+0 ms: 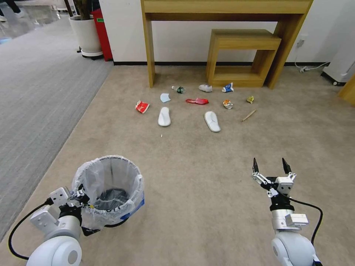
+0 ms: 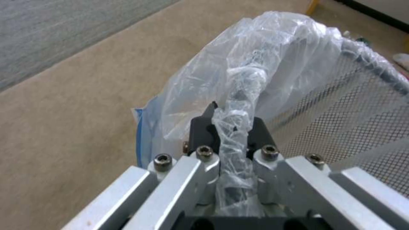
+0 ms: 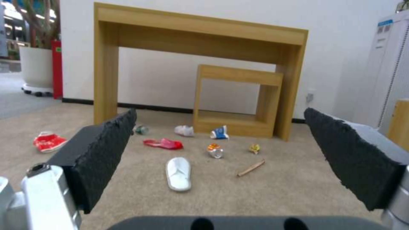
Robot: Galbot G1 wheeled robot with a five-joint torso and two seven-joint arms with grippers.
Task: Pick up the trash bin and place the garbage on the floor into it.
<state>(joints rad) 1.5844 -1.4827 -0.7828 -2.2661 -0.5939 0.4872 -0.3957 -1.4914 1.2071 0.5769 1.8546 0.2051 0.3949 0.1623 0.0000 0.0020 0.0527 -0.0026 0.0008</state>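
In the head view, the trash bin [image 1: 108, 192] was seen at the lower left of the frame, its bagged rim gripped by the left gripper [image 1: 82, 201], apparently so that the bin could be carried toward the litter. The right gripper [image 1: 271, 170] was held at the lower right above the floor [image 1: 192, 177], its jaws spread wide and empty, presumably kept ready for picking. The garbage was scattered well ahead, in the upper middle of the frame before the wooden table [image 1: 225, 11]: two white slippers [image 1: 164, 116], a red wrapper [image 1: 197, 101], a crushed can [image 1: 227, 104] and a wooden stick [image 1: 249, 115].

In the left wrist view, the jaws of the left gripper [image 2: 232, 126] were seen closed narrowly on a twisted fold of the bin's plastic bag [image 2: 255, 64], with mesh wall at the right of the frame.

In the right wrist view, the wide-spread jaws framed one slipper [image 3: 178, 173], which lay at the centre of the frame, far off.
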